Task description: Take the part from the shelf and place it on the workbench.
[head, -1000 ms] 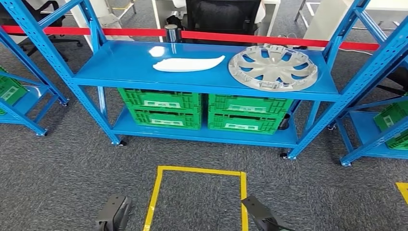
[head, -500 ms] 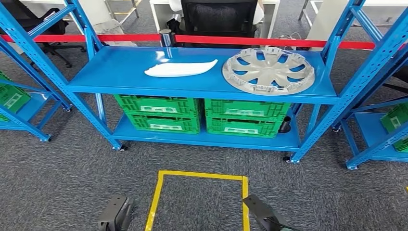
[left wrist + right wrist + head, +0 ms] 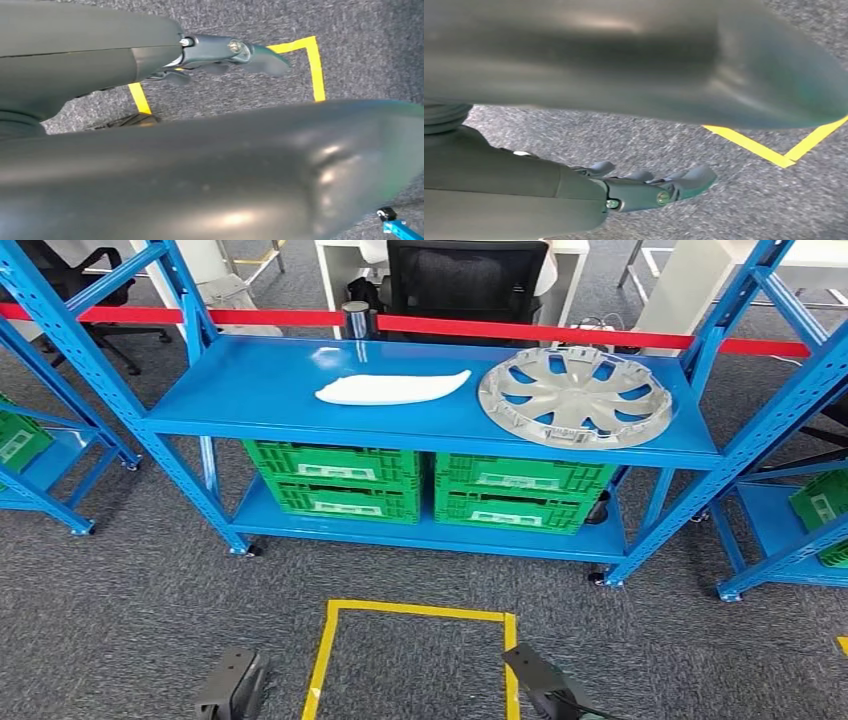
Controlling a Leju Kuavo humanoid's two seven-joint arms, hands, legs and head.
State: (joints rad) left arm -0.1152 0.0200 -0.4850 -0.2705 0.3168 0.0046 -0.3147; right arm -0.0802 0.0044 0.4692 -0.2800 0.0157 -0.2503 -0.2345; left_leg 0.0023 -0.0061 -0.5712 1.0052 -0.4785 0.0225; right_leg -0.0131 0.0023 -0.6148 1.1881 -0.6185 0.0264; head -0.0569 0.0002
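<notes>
On the top board of the blue shelf (image 3: 250, 390) ahead lie two parts. A long white curved part (image 3: 392, 388) lies near the middle. A silver wheel cover (image 3: 575, 394) lies flat to its right. My left hand (image 3: 232, 687) and right hand (image 3: 545, 690) hang low at my sides, far short of the shelf. In the left wrist view the left hand (image 3: 220, 52) has its fingers stretched out over the carpet and holds nothing. The right wrist view shows the right hand (image 3: 649, 187) the same way, with nothing in it.
Several green crates (image 3: 430, 485) fill the lower shelf board. A yellow tape square (image 3: 415, 615) marks the grey carpet in front of me. More blue shelves stand at the left (image 3: 45, 455) and right (image 3: 790, 510). A red barrier tape (image 3: 520, 331) and an office chair (image 3: 465, 280) lie behind.
The whole picture has shifted a little, so the camera has moved; the shelf now sits slightly lower and more to the right. Both hands hang as before.
</notes>
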